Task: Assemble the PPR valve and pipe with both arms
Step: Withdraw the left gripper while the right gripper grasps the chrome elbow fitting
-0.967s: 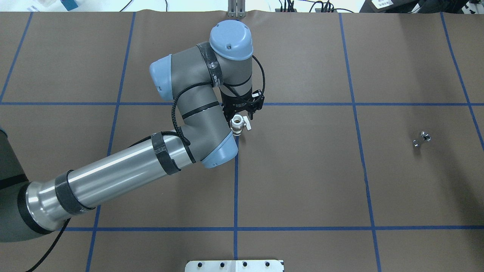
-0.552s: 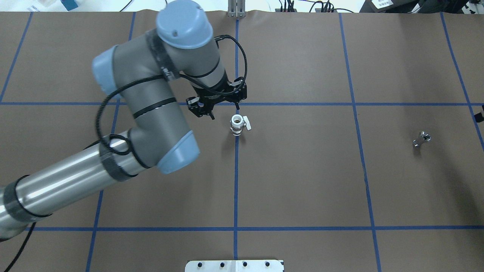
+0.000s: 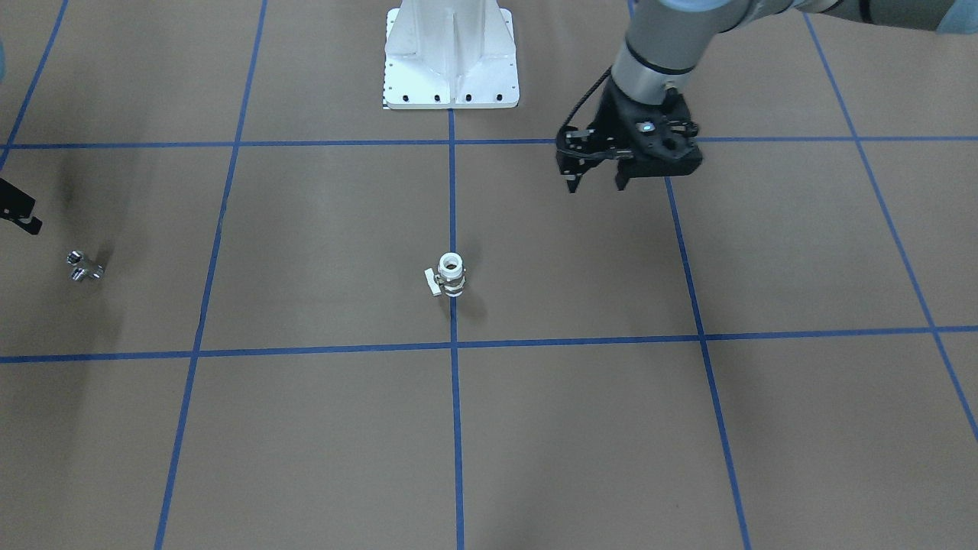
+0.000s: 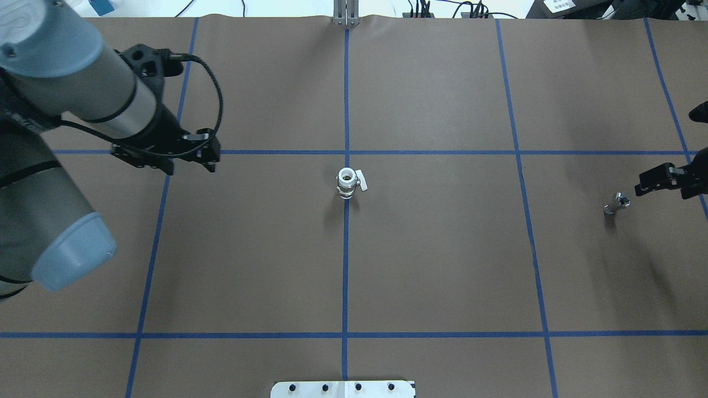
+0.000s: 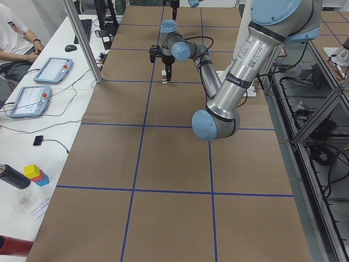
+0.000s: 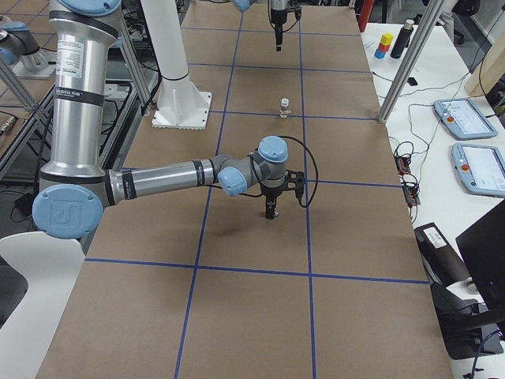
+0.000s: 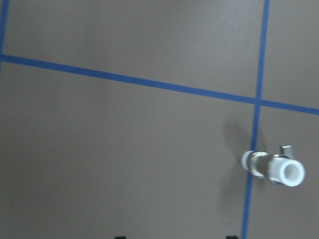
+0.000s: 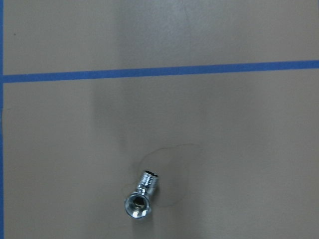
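The PPR valve stands upright on the brown table on the middle blue line, white ring on top and lever to one side. It also shows in the front view and the left wrist view. My left gripper is open and empty, high above the table and far to the valve's left, and it shows in the front view too. The chrome pipe lies at the right, also seen in the front view and the right wrist view. My right gripper pokes in at the frame edge just beside the pipe. Only part of it shows, but it is open.
The white bolted pedestal stands at the robot's side of the table. Blue tape lines divide the brown mat into squares. Operators' desks with tablets run along the far side, behind metal posts.
My left gripper has drawn back from the valve, up and to the left. The valve stays standing in place. My right gripper has come in from the right edge toward the pipe.
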Tool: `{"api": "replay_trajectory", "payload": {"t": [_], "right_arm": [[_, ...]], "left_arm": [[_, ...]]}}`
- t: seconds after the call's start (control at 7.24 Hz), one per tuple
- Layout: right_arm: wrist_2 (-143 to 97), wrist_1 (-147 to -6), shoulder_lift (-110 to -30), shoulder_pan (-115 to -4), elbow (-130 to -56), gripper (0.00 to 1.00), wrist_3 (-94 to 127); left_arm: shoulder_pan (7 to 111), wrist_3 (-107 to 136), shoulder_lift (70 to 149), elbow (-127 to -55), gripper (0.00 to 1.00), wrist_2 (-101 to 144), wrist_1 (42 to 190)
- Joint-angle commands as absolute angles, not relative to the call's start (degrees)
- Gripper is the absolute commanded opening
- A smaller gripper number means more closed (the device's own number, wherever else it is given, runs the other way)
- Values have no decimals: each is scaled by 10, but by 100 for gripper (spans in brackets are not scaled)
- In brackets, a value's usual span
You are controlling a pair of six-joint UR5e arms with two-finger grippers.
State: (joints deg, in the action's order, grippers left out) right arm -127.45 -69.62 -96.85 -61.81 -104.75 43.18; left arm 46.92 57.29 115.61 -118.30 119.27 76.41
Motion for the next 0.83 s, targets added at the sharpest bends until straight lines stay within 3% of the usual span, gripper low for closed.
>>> {"api": "replay_trajectory", "payload": {"t": [0.0,0.14,0.69], "right_arm": [[-1260,-631,-964,-582,-1012,96,475],[-1259,-590,-961,-570,-991,91,504],[-1255,-587,-935,-559,-951,90,504]], "left_arm": [[519,476,1093,-1208,73,1195,758],[519,476,1092,-1208,74,1195,758],[519,476,1092,-1209,74,1195,758]]}}
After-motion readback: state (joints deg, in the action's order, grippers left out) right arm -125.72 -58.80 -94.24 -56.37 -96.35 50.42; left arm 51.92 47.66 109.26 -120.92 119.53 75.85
